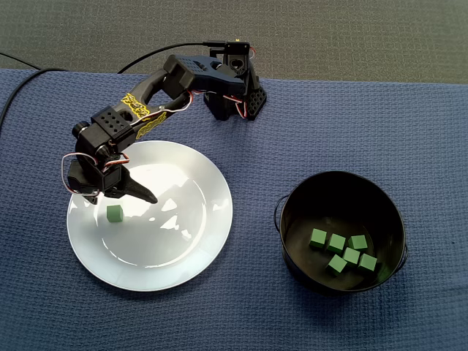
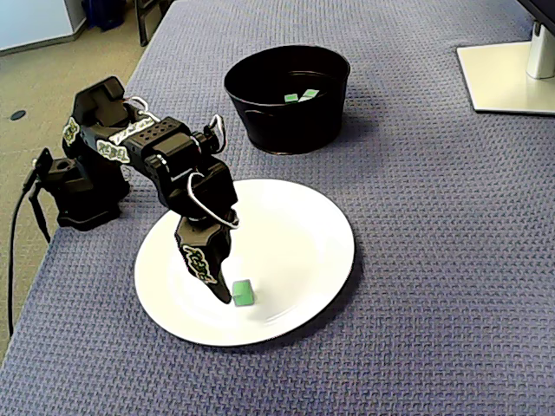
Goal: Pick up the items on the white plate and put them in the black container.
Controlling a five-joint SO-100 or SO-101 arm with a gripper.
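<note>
Green cube [image 2: 244, 293] lies alone on the white plate [image 2: 299, 234], close to the rim nearest the camera in a fixed view and well in from the left rim in the other. My end effector [image 1: 134, 198] hangs point-down over that spot. One finger's tip stands just beside the cube, though I cannot tell whether it touches. The other finger is swung wide toward the container side, so the jaws are apart and grip nothing. Behind it my arm [image 2: 165, 147] folds back over the plate's edge to its base [image 2: 82, 195], which sits off the plate on the blue woven cloth [image 1: 365, 124] covering the counter, with a cable [image 2: 19, 234] trailing from it. Farther on, well apart from the plate, the black container [image 2: 286, 117] stands upright with six green cubes [image 1: 336, 243] clustered on its floor. Beyond it, at the far corner, rests a pale flat stand foot [image 2: 507, 78].
</note>
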